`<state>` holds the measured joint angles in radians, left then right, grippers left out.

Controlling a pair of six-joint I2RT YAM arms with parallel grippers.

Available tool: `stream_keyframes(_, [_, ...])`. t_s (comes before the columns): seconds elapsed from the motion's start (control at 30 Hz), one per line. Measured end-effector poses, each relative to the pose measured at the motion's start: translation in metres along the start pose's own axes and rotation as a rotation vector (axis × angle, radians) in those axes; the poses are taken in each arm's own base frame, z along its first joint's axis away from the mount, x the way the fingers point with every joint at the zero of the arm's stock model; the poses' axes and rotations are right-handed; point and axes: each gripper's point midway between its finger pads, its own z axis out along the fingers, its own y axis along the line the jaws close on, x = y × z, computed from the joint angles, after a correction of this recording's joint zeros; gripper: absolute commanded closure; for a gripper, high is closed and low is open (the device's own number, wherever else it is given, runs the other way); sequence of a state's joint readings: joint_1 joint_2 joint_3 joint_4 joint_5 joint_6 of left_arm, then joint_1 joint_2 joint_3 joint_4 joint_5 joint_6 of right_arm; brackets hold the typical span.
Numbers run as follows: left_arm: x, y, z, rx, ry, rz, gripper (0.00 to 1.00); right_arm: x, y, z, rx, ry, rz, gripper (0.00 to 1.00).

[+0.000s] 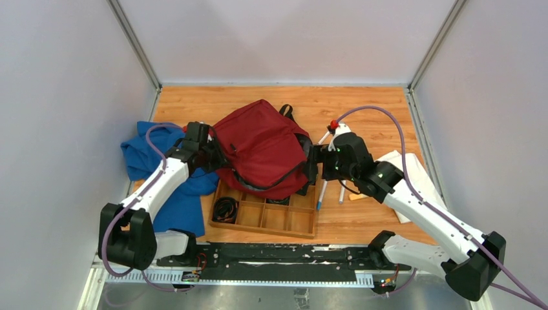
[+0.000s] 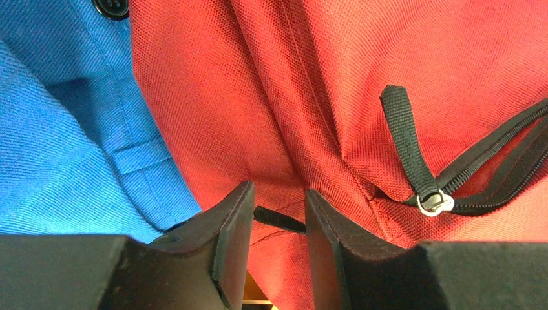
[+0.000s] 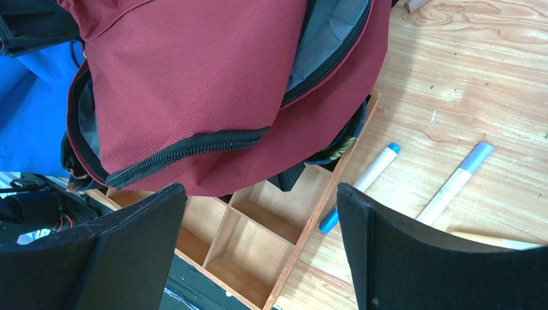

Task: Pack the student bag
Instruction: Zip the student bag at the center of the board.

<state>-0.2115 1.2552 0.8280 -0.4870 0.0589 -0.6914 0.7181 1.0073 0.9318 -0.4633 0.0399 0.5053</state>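
The student bag (image 1: 262,152), dark red with black zippers, lies in the middle of the table with its front part over the wooden tray (image 1: 284,223). My left gripper (image 1: 210,154) is at the bag's left edge. In the left wrist view this gripper (image 2: 279,194) is part open around a fold of the red fabric (image 2: 362,77), with a black cord crossing between the jaws. My right gripper (image 1: 314,169) is at the bag's right edge. In the right wrist view it (image 3: 260,194) is wide open and empty, over the tray's right side, below the bag (image 3: 194,77).
A blue cloth garment (image 1: 158,168) lies left of the bag, under my left arm. Two blue-capped white markers (image 1: 321,194) (image 1: 341,188) lie right of the tray. A white sheet (image 1: 407,174) is under my right arm. A black coiled item (image 1: 225,208) sits in the tray.
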Motion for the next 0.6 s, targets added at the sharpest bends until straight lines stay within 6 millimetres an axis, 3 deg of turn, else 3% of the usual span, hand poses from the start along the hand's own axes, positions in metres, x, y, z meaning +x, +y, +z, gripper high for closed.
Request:
stream_keyframes(0.37, [0.001,-0.005,-0.016,0.047,0.025,0.163,0.64,0.006,0.0,0.004,-0.005,0.023,-0.001,0.1])
stream_keyframes(0.6, [0.013,-0.008,-0.022,0.097,0.091,0.257,0.64,0.006,0.001,0.007,-0.004,0.027,0.005,0.1])
